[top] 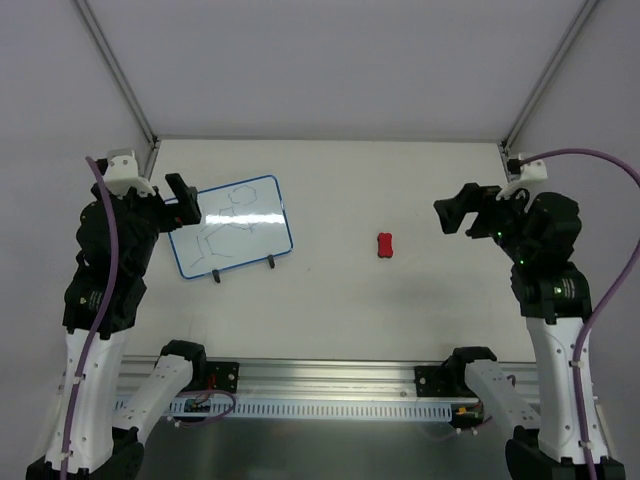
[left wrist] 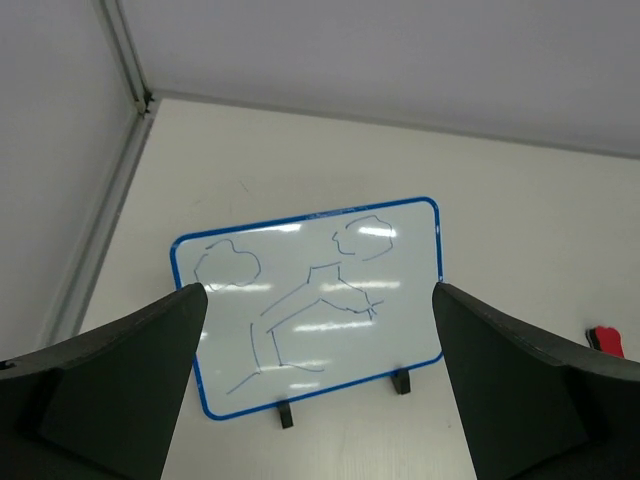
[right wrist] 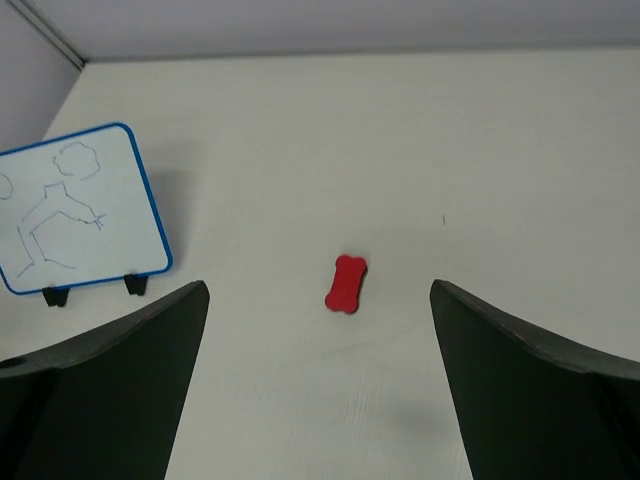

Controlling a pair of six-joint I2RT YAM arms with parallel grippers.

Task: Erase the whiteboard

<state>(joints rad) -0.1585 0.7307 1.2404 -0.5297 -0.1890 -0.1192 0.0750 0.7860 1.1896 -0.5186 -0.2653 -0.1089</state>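
The whiteboard [top: 232, 224] stands tilted on two black feet at the left of the table, blue-rimmed, with thin dark line drawings on it. It also shows in the left wrist view [left wrist: 310, 300] and the right wrist view [right wrist: 75, 208]. A small red bone-shaped eraser [top: 384, 244] lies flat near the table's middle, also in the right wrist view [right wrist: 346, 284]. My left gripper [top: 183, 200] is open and empty, raised just left of the board. My right gripper [top: 452, 214] is open and empty, raised to the right of the eraser.
White walls with metal corner rails [top: 120, 75] enclose the table at the back. An aluminium rail [top: 330, 378] with the arm bases runs along the near edge.
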